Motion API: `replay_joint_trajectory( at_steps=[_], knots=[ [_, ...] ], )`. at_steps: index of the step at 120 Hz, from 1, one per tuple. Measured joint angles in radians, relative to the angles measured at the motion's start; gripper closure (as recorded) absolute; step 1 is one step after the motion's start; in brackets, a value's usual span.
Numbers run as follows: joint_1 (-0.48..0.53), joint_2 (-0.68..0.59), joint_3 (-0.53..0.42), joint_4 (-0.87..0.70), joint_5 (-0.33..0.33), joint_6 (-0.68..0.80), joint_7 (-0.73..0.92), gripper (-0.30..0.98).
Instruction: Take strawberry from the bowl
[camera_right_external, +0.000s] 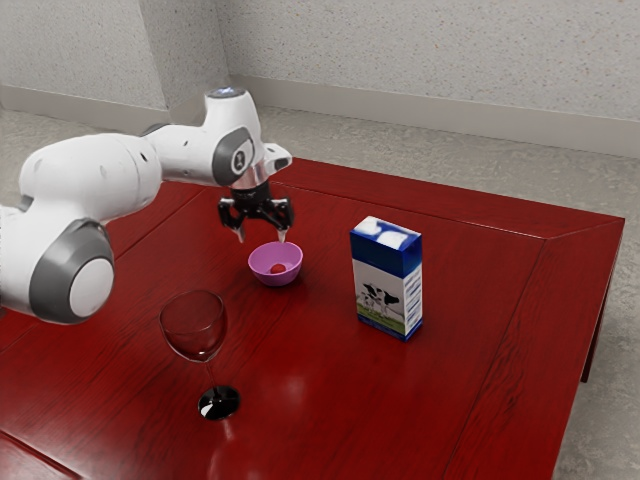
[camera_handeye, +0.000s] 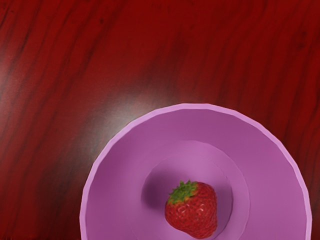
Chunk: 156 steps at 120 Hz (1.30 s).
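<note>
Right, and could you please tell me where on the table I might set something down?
The wooden table has bare room between the wine glass and the milk carton, and from the carton to the edge at the exterior view's right. It's crowded around the pink bowl, where the open pincer hovers.

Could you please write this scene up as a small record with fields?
hand: open and empty, raised close to the bowl
bowl: pink, upright, holding one strawberry
strawberry: red with a green cap, not yet taken out
carton: blue and white with a cow picture, upright, toward the exterior view's right from the bowl
glass: stemmed, upright, nearer the exterior camera than the bowl
table: glossy red wood
</note>
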<state>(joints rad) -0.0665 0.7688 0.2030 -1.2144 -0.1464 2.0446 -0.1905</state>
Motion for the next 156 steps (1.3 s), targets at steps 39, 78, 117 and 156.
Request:
replay_joint_trajectory(
  at_steps=[39, 78, 117, 156],
  knots=[
    [-0.005, 0.021, -0.001, 0.004, 0.001, 0.016, -0.169, 0.30],
    [-0.011, 0.068, -0.021, 0.005, 0.001, 0.082, -0.271, 0.37],
    [-0.010, 0.099, -0.022, 0.002, 0.001, 0.104, -0.331, 0.39],
    [-0.009, 0.101, -0.022, 0.002, 0.001, 0.108, -0.364, 0.47]
  ],
)
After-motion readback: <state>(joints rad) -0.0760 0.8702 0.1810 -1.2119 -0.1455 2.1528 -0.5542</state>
